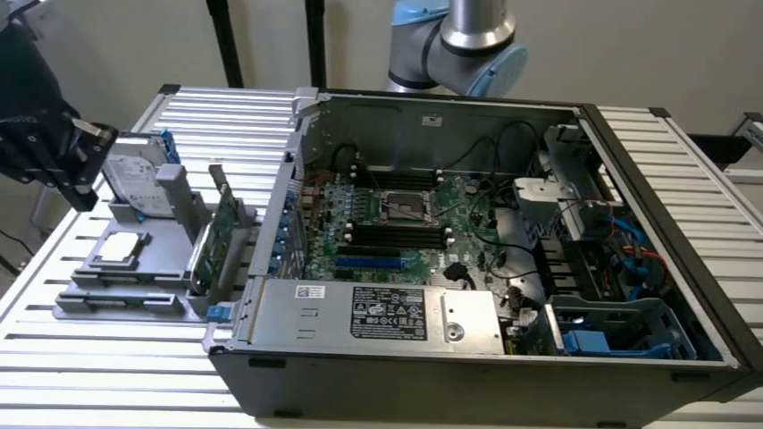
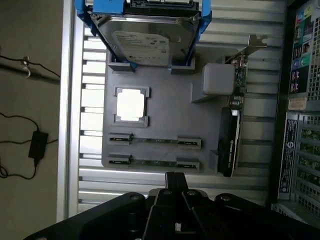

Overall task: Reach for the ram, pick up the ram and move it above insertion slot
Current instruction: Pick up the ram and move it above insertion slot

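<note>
Two ram sticks [image 2: 155, 142] [image 2: 152, 163] stand edge-on, side by side, in the slots of a grey holder [image 2: 165, 115]; from this angle they are thin green-grey strips with dark clips at both ends. My black gripper [image 2: 175, 178] hangs above the holder's edge, just short of the nearer stick and touching neither. In the exterior view the gripper [image 1: 71, 161] hovers over the holder [image 1: 120, 295] at the exterior view's left, outside the open computer case [image 1: 477, 357]. The black memory slots [image 1: 394, 234] lie on the motherboard inside the case.
On the same holder stand a silver hard drive with blue rails [image 2: 150, 40], a square processor [image 2: 131, 105] and a wider green expansion card [image 2: 231, 140]. The case wall [image 1: 280, 223] rises between holder and motherboard. Cables [image 2: 30, 145] lie on the floor beyond the slatted table.
</note>
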Controlling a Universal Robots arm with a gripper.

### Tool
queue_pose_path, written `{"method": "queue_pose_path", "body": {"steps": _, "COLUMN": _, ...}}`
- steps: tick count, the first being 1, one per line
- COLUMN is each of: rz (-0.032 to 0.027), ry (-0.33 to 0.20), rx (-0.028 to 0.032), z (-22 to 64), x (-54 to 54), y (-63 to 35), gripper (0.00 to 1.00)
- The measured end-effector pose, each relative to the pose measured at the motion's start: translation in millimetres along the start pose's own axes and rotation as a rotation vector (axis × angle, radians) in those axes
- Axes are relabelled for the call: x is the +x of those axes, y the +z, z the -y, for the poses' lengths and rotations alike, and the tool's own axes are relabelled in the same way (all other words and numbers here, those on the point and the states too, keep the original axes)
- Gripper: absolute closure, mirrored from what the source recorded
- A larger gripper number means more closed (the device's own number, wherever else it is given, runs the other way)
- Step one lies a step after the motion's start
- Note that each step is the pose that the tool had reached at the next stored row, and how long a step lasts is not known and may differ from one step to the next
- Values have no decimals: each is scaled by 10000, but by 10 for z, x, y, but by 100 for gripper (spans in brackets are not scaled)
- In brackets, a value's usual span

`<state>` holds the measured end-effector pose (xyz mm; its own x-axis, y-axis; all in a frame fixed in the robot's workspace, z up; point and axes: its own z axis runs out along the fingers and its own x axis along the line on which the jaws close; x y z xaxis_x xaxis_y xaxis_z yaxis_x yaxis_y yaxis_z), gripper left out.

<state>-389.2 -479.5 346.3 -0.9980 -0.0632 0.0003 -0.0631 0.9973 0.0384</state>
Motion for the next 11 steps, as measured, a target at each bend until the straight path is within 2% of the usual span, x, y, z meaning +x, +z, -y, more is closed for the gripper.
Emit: {"method": "queue_pose_path", "body": {"steps": 11, "rz": -78, "ry": -1999, "rx": 1, "z": 0, "x": 0, "y": 9, "gripper": 89}}
